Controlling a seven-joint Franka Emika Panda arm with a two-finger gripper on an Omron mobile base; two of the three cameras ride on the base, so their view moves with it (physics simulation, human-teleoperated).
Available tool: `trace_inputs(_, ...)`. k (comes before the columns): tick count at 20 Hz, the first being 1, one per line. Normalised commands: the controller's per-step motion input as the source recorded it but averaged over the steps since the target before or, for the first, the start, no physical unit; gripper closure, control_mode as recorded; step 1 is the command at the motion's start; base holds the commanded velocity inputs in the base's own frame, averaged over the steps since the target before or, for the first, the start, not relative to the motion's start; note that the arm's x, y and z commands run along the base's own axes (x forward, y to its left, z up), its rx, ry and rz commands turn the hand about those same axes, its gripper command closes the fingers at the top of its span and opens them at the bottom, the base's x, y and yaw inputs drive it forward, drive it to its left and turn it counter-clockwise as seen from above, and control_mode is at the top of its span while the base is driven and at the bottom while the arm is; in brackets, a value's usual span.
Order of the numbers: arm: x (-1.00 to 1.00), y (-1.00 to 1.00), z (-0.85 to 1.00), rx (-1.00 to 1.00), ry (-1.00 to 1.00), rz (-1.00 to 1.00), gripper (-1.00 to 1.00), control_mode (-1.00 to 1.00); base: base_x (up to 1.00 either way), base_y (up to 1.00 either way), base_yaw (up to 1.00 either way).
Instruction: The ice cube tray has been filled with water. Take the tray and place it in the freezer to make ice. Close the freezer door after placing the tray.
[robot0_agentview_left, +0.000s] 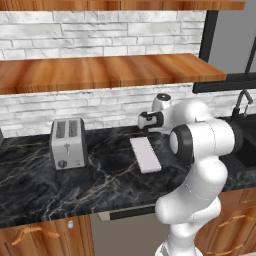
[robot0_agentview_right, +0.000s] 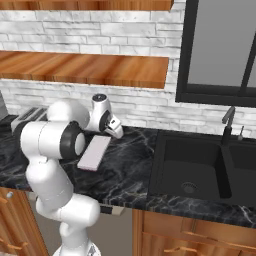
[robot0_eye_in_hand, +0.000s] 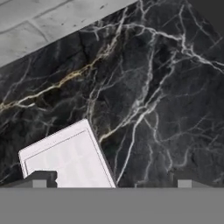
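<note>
The hand (robot0_eye_in_hand: 111, 178) is hovering with its fingers spread wide, gripping nothing, above the far end of the ice cube tray (robot0_agentview_left: 145, 154), which is lying flat on the black marble table (robot0_agentview_left: 35, 185) beside the toaster (robot0_agentview_left: 68, 143).

A silver two-slot toaster (robot0_agentview_left: 68, 143) stands upright on the black marbled worktop (robot0_agentview_left: 40, 185), near the white brick wall (robot0_agentview_left: 100, 35). A wooden shelf (robot0_agentview_left: 100, 70) runs above. Further right, a dark sink (robot0_agentview_right: 200, 165) holds a black tap (robot0_agentview_right: 228, 122), with perhaps a small knob beside it.
</note>
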Motion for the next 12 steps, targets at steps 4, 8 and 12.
trace_inputs(4, 0.54, 0.00, -0.33, 0.00, 0.06, 0.00, -1.00, -1.00, 0.00, 0.00, 0.00)
trace_inputs(8, 0.54, 0.00, -0.32, 0.00, 0.07, 0.00, -1.00, -1.00, 0.00, 0.00, 0.00)
trace_inputs(12, 0.57, 0.00, -0.33, 0.00, 0.08, -0.01, -1.00, -1.00, 0.00, 0.00, 0.00)
